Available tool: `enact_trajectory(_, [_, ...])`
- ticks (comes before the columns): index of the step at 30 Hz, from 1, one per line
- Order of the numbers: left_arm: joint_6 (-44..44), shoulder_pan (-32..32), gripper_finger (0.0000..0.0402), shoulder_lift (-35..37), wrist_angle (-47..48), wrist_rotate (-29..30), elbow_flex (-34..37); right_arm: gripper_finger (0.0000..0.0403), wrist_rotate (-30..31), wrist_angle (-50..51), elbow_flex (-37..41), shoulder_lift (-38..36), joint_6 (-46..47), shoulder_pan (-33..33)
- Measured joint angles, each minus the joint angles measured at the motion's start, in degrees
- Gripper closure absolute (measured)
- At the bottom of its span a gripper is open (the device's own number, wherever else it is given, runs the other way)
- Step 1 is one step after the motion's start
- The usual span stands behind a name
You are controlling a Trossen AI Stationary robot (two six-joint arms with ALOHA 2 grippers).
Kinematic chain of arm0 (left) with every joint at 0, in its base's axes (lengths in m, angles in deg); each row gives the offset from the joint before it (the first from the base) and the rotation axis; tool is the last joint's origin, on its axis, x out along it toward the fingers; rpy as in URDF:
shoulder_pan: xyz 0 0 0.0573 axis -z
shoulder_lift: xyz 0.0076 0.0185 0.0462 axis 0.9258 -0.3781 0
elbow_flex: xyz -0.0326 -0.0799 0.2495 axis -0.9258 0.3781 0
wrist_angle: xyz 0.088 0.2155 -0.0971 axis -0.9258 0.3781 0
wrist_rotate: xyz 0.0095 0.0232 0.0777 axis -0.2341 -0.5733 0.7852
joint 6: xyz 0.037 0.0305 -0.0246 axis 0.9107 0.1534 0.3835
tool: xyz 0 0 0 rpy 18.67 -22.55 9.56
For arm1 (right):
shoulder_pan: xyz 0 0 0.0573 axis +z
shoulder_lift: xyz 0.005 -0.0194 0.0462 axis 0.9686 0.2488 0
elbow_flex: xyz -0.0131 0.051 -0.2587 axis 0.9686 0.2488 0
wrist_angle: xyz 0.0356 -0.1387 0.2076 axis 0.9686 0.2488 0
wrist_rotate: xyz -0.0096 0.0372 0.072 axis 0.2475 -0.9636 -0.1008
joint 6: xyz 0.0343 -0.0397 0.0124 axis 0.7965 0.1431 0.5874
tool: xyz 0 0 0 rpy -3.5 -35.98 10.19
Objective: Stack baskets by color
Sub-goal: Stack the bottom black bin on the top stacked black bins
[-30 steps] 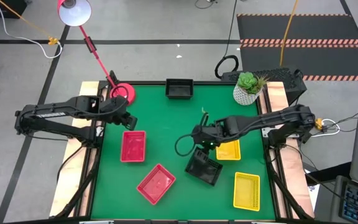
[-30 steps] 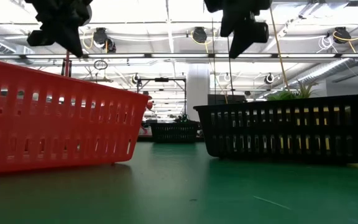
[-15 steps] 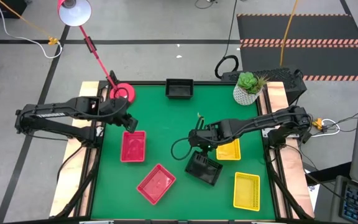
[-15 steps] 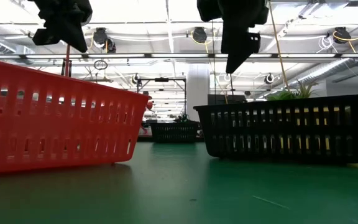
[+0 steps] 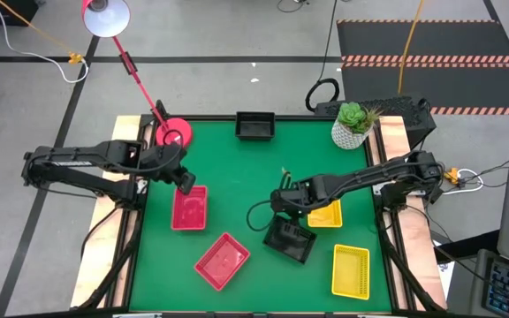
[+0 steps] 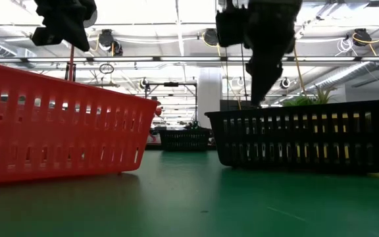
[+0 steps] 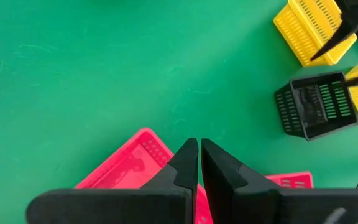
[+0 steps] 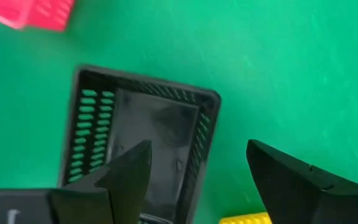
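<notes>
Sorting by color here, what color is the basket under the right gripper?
Black. The basket below the open right gripper shows best in the right wrist view.

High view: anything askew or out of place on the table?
Nothing spilled or damaged. Two baskets sit skewed to the table edges: the front red basket and the black basket under the open right gripper. The far black basket lies apart from the others.
</notes>
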Motion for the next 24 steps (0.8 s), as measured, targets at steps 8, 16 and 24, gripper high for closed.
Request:
enact_trajectory(8, [-0.2,0.5,0.0380,0.0,0.0,0.2,0.0,0.0192,-0.2,-1.5,4.7,0.0,0.1,0.5])
enact_trajectory(16, [0.4,0.5,0.0380,0.0,0.0,0.7,0.0,0.0228,0.1,-7.4,9.1,0.0,3.9,0.6])
enact_trajectory(24, [1.4,0.5,0.0380,0.0,0.0,1.7,0.0,0.0313,0.0,-12.4,12.7,0.0,6.3,0.5])
